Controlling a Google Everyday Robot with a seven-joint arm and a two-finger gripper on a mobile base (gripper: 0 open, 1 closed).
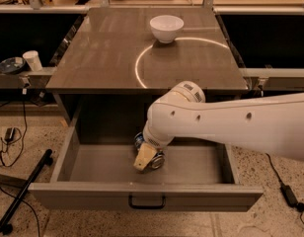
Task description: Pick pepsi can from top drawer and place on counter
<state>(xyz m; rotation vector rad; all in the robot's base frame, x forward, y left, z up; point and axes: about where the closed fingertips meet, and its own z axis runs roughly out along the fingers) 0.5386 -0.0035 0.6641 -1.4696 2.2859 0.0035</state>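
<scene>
The pepsi can [157, 160] lies on the floor of the open top drawer [93, 164], near its middle; a blue side and a silver end show. My gripper [146, 159] reaches down into the drawer on the white arm and sits right at the can, covering most of it. The counter [107, 53] above is glossy grey-brown with a bright curved light reflection.
A white bowl [166, 28] stands at the back of the counter. The drawer's front panel has a dark pull handle [146, 202]. A side shelf at left holds a white cup [32, 60] and a dish. A black rod [23, 191] and cables lie on the floor at left.
</scene>
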